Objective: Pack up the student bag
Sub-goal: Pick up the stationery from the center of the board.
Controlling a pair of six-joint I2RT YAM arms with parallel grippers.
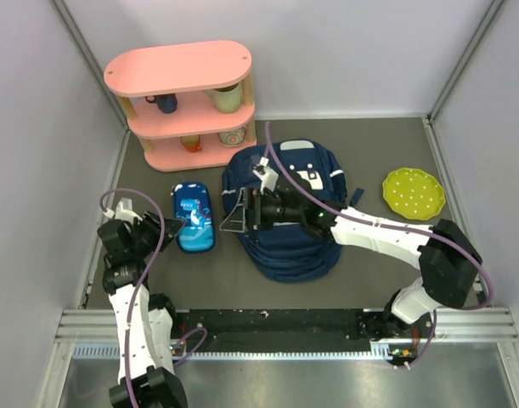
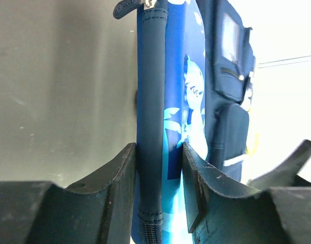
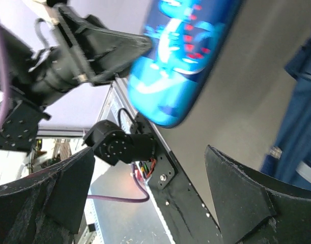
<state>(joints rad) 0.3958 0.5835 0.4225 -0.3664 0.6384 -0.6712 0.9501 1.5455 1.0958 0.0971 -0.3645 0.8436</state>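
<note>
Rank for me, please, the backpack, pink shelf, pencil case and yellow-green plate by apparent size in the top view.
1. pink shelf and student bag: too alike to separate.
2. pencil case and plate: much smaller, also too close to order.

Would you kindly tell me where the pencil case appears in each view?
Top: pencil case left of centre, beside the backpack.
Left wrist: centre, inside the left gripper; backpack right.
Right wrist: top centre; backpack at right edge.
Shared landmark: the backpack.

Left claw in a tight pinch, right claw agape.
</note>
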